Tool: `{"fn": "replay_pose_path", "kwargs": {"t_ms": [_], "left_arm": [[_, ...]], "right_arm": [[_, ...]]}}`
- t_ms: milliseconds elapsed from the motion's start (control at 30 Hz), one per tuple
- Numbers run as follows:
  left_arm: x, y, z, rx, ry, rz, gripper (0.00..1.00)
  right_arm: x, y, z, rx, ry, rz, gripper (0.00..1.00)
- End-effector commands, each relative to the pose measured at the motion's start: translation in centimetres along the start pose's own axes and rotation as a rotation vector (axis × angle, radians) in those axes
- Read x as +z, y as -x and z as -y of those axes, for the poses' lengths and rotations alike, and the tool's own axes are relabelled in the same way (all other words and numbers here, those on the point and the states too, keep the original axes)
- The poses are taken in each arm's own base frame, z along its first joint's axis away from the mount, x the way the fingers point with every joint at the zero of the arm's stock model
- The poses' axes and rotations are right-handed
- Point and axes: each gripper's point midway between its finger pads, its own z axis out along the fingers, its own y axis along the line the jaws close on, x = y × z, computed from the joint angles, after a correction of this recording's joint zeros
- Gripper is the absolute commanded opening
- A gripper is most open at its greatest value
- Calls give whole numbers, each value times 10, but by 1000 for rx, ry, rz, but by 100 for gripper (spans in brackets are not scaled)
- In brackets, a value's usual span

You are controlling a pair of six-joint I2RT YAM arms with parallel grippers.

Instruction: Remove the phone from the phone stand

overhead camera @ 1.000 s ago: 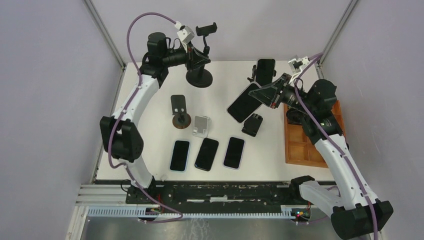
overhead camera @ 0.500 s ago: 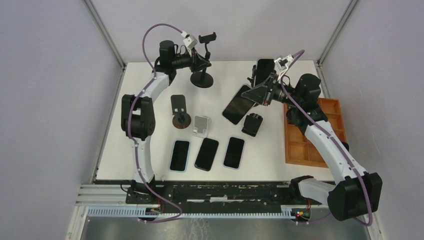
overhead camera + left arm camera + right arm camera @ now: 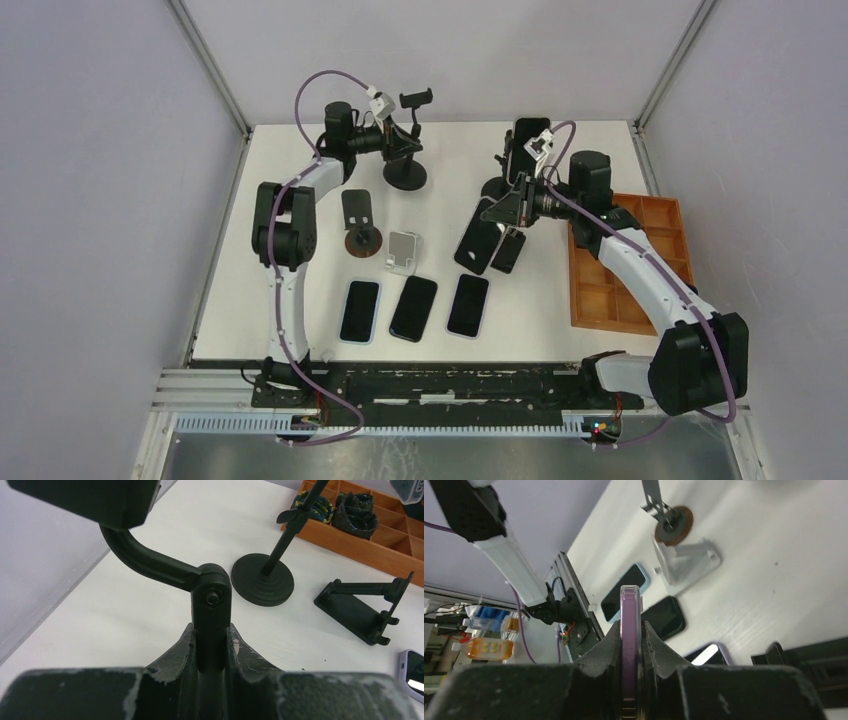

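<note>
Phone (image 3: 478,238): off the stand; you hold it tilted, well above mid-table, overlapping a black holder (image 3: 510,252) seen from above. It does not touch the table (image 3: 300,330).
Right gripper (image 3: 630,630): jaws nearly together, pinching the phone's two faces, its purple edge toward the camera.
Left gripper (image 3: 212,635): jaws narrow, clamped around the stand's upright stem just under the hinge.
Stand (image 3: 405,172): round base at the far left of the table.
Spare phones (image 3: 413,308): three lying flat in a row near you.
</note>
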Motion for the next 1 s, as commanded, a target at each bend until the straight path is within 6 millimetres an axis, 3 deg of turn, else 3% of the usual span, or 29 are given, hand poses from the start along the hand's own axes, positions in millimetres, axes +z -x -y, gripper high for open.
{"fn": "replay_pose_path", "kwargs": {"t_ms": [0, 133, 333, 533, 667, 800, 900, 967], "left_arm": [[-4, 17, -5, 153, -33, 65, 20], [-3, 8, -4, 186, -57, 67, 24], [-8, -6, -3, 256, -71, 99, 25], [-14, -15, 5, 316, -78, 134, 31], [-18, -25, 3, 326, -67, 146, 36], [-20, -31, 4, 331, -65, 150, 53], [-23, -31, 2, 344, -50, 155, 64], [-27, -23, 0, 362, -34, 164, 79]], "right_arm": [[-6, -18, 7, -10, -70, -73, 0], [-19, -43, 20, 35, -172, -151, 0], [-40, -100, 38, 155, -303, -289, 0], [-49, -153, 47, 276, -332, -361, 0], [-48, -176, 51, 308, -334, -403, 0], [-50, -192, 64, 317, -376, -448, 0], [-47, -191, 70, 296, -392, -431, 0], [-43, -187, 73, 267, -392, -401, 0]]}}
